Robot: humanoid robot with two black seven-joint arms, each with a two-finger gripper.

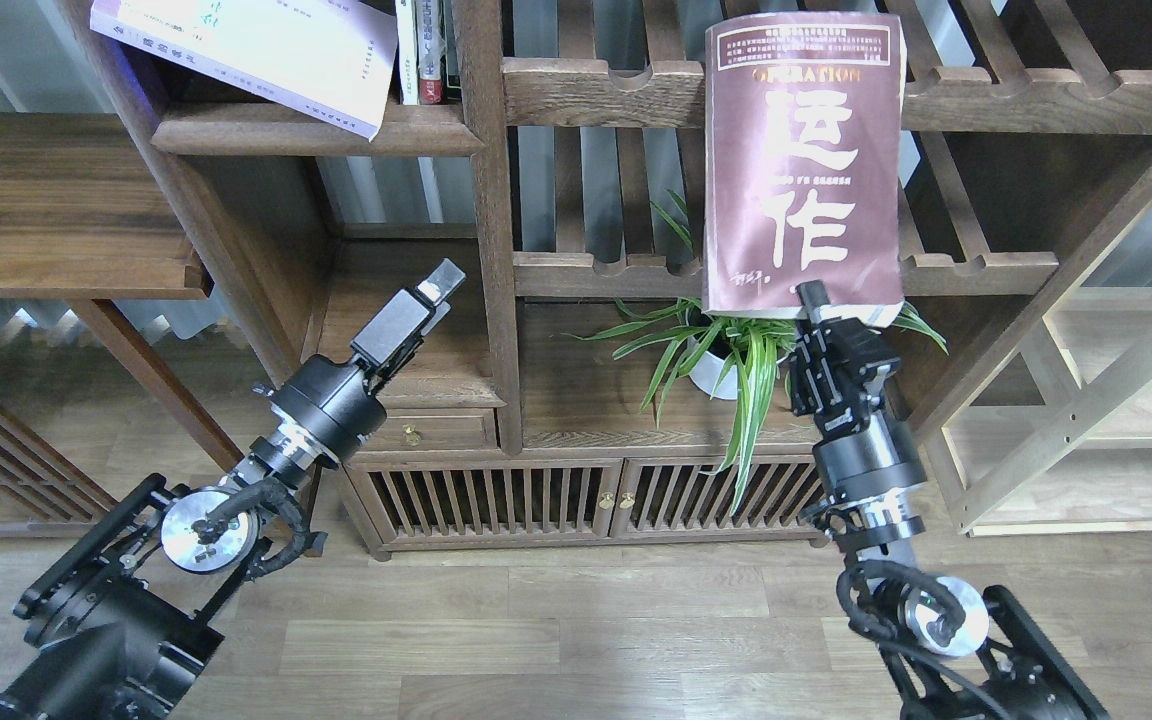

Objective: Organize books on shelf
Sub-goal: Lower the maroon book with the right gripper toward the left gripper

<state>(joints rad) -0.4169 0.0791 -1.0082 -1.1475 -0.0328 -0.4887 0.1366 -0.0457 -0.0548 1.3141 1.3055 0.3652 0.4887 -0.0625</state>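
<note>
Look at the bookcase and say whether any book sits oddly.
Yes. The pale book on the top-left shelf lies tilted, its lower corner hanging over the shelf's front edge, while the books beside it stand upright. The maroon book is not shelved at all: the right gripper holds it up by its bottom edge before the slatted racks.

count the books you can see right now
At least 4: a maroon book held upright by the right hand, a pale book lying tilted on the top-left shelf, and two or more spines standing beside it, cropped.
</note>
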